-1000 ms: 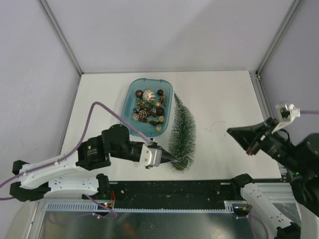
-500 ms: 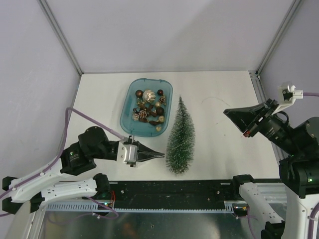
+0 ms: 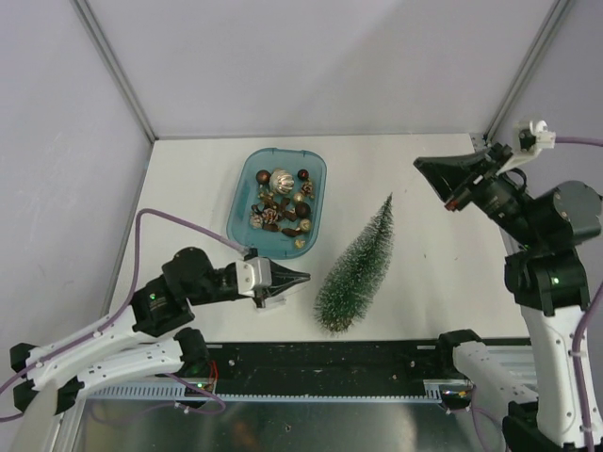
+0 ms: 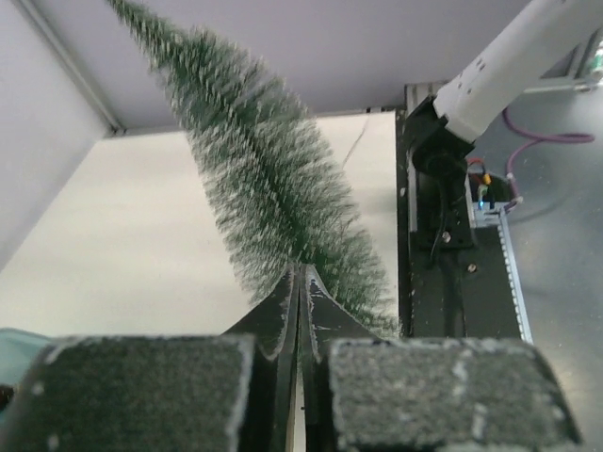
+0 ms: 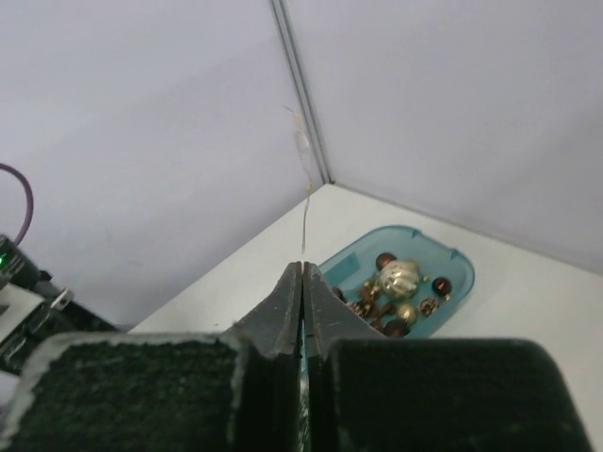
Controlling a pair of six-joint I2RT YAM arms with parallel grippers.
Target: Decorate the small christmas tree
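— While both arms are paused, where is the tree [image 3: 358, 268]?

— On the table [image 3: 433, 282], right of the tray [image 3: 239, 209] and apart from it. Its round base is toward the near edge, and its tip points away and to the right.

— Flat or leaning?

— From above I cannot tell. In the left wrist view it rises at a slant, with the tip at the upper left of the frame and the frosty bristles spreading wider toward the base.

— And the left gripper [image 3: 303, 279]?

— Jaws pressed together, nothing between them. The tip is well above the table, just left of the tree's lower bristles and pointing at them. Whether it touches them I cannot tell; in its own camera the closed fingertips [image 4: 287, 292] overlap the green.

— The right gripper [image 3: 421, 166]?

— Closed as well, holding a thin thread. It is raised at the right side of the table, well apart from the tree, pointing left. Its camera looks past the shut fingers toward the tray and the back corner of the walls.

— What's in the tray?

— Small ornaments [image 3: 283, 202]: brown and gold balls, one larger silvery one, a few pinecones. All lie inside the teal rim. No ornament shows on the tree.
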